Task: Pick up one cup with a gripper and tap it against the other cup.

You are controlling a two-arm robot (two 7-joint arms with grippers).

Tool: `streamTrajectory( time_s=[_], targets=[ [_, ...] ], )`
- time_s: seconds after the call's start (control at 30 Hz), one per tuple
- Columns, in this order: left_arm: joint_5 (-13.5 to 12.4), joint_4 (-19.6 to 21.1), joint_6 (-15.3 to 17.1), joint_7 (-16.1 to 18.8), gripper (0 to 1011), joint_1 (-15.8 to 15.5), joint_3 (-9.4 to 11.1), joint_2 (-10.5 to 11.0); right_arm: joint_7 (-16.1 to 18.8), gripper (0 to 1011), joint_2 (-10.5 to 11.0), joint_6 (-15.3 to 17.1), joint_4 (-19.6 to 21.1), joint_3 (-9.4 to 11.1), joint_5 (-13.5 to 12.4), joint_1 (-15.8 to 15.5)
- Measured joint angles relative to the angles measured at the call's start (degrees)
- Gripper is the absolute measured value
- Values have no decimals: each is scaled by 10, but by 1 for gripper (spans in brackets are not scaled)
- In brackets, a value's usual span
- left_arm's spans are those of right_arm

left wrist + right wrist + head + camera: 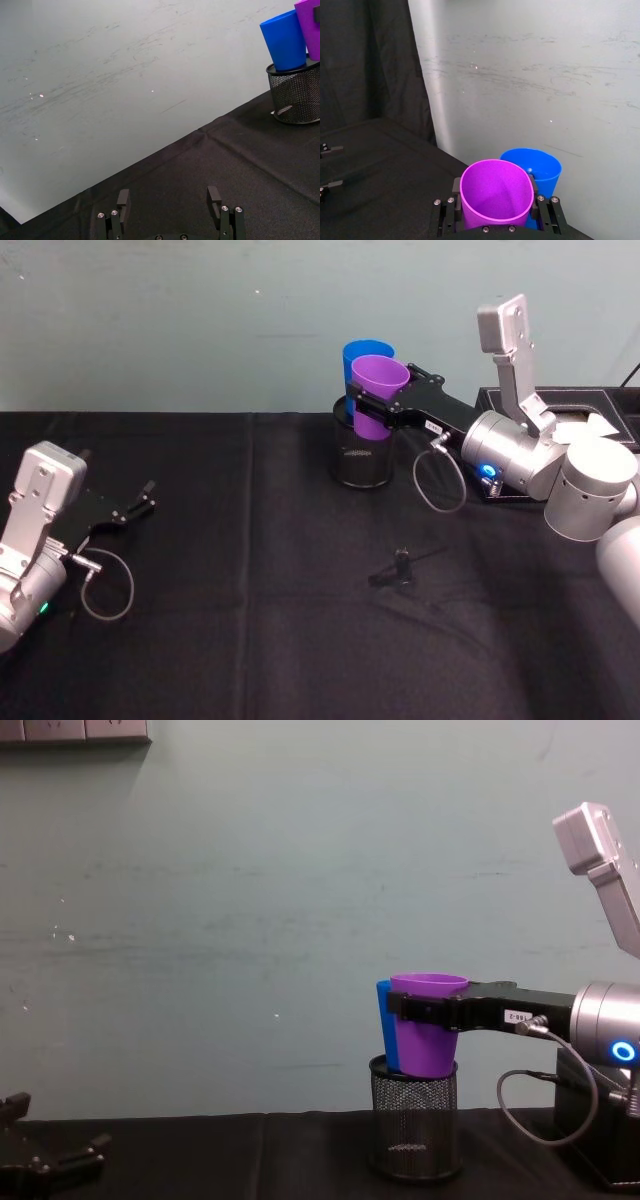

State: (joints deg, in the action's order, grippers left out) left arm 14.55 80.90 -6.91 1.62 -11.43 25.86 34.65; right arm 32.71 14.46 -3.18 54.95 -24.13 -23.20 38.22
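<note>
Right pincer (382, 388) clamped on purple cup (371, 418), held upright at rim of black mesh holder (362, 458) near far edge of tabletop (250, 620). Blue cup (364, 352) stood on holder, largely hidden behind purple cup. Cups appeared to touch, contact point obscured. Left pincer (168, 197) rested at left, fingers apart.

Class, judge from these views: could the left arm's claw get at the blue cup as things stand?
Probably, if reach allows. The left claw sits open, far off; the blue cup is exposed on that side above the mesh holder. The right claw holds the purple cup at its other side.
</note>
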Motion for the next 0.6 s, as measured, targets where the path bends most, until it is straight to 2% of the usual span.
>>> streamTrajectory(
  time_s=[0.6],
  targets=[
    [0, 0, 0, 0, 1000, 0, 0, 0, 2, 731, 0, 0, 1, 0, 0, 0]
  ],
)
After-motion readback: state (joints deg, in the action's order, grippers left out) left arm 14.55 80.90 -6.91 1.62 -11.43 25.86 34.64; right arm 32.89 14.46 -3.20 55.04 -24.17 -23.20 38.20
